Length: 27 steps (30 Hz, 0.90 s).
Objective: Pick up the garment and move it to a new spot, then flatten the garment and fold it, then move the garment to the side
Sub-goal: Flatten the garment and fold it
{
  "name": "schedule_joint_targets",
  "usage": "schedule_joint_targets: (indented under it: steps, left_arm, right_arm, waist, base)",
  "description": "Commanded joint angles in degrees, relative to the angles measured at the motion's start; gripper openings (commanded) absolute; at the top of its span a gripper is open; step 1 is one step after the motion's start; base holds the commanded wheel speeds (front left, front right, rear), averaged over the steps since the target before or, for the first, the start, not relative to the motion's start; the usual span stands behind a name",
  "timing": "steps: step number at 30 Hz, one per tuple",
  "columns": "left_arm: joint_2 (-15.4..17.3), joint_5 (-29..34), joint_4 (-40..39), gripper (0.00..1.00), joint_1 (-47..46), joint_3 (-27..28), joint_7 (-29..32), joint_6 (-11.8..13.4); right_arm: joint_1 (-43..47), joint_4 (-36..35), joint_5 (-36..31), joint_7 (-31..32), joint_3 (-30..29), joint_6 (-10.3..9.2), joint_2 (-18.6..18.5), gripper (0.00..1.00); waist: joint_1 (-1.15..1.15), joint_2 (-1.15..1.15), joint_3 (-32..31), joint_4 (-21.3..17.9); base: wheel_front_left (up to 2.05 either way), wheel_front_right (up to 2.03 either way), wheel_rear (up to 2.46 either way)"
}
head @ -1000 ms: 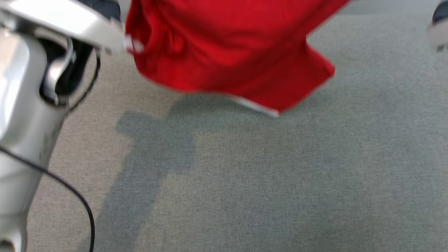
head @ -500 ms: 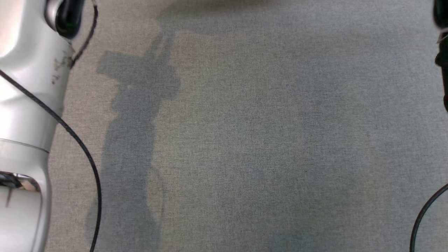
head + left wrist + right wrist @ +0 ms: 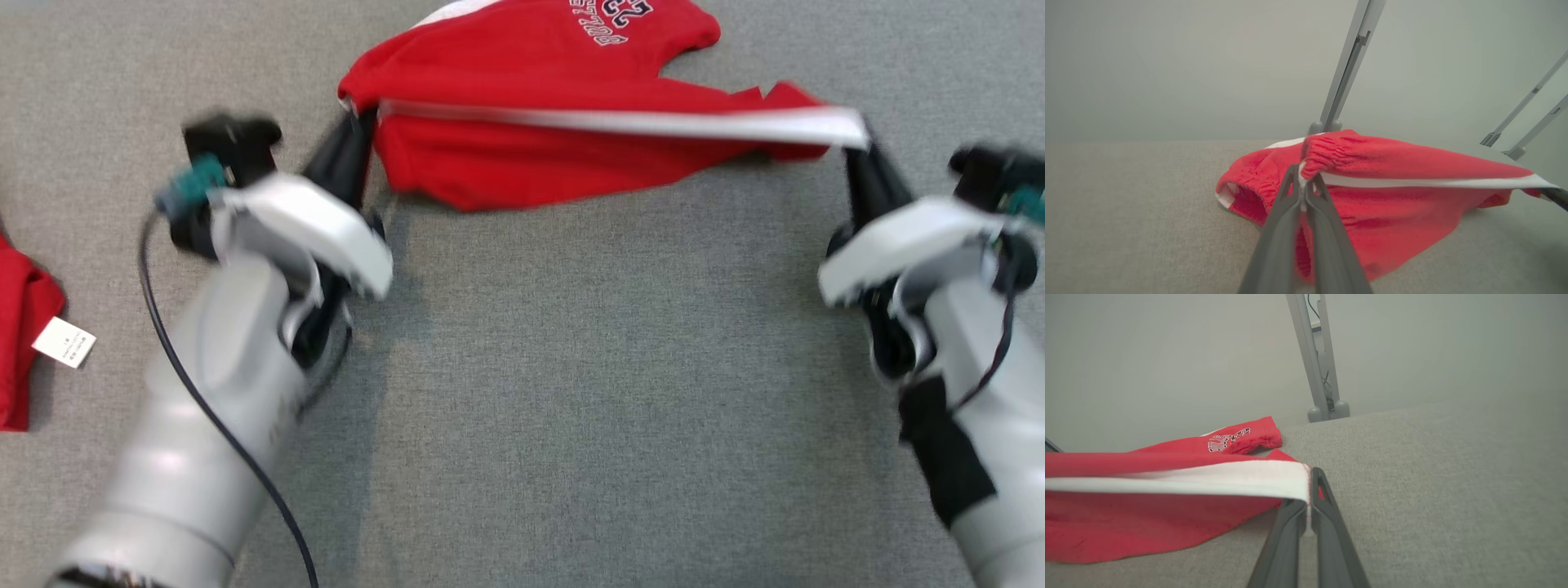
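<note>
The garment (image 3: pixel 555 155), red with a white band and printed lettering, lies partly on the grey cloth surface (image 3: pixel 571 392) at the top of the head view. Its white-banded edge is pulled taut between my two grippers, a little above the surface. My left gripper (image 3: pixel 359 139) is shut on the left end of that edge, and in the left wrist view the left gripper (image 3: pixel 1302 185) pinches the band. My right gripper (image 3: pixel 856 151) is shut on the right corner, and the right wrist view has the right gripper (image 3: pixel 1309 486) closed on the white band (image 3: pixel 1208 479).
Another red cloth (image 3: pixel 18 327) with a white tag (image 3: pixel 64 341) lies at the far left edge of the head view. Grey metal posts (image 3: pixel 1347 69) (image 3: pixel 1316 367) stand at the far edge of the surface, before a pale wall.
The head camera has swung widely, so the whole picture shifted. The garment hung high and bunched a second ago; now it is stretched low between both grippers, its far part resting on the surface.
</note>
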Motion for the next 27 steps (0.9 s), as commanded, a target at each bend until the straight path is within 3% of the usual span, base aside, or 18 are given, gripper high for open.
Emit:
schedule_joint_targets:
  steps: [1, 10, 15, 27]
  left_arm:
    - [0.69, 0.52, -0.66, 0.0, 2.66, 0.55, -0.25, 0.19]
    - [0.89, 3.87, -9.82, 0.0, 20.89, -1.04, -0.24, 0.84]
    - [4.42, 4.41, -17.93, 0.0, 30.82, -2.3, 1.37, 4.02]
    - [12.42, 3.63, -42.57, 0.0, 49.51, -3.2, 10.14, 13.53]
  right_arm:
    - [2.49, -0.92, 0.77, -0.55, 0.39, -0.32, -0.78, 0.0]
    - [22.63, -13.39, 3.68, -0.45, 1.26, -0.24, -3.01, 0.0]
    - [34.39, -20.01, 2.61, -0.25, -1.47, -0.25, -3.04, 0.0]
    - [56.47, -40.83, -3.47, 7.53, -13.49, -0.26, 3.55, 0.0]
  waist:
    - [0.0, 0.0, -0.83, -0.18]
    - [0.0, 0.0, -5.9, -0.08]
    - [0.0, 0.0, -9.93, -0.01]
    - [0.0, 0.0, -15.12, 1.17]
  base:
    - [0.0, 0.0, 0.0]
    - [0.0, 0.0, 0.0]
    - [0.0, 0.0, 0.0]
    - [0.0, 0.0, 0.0]
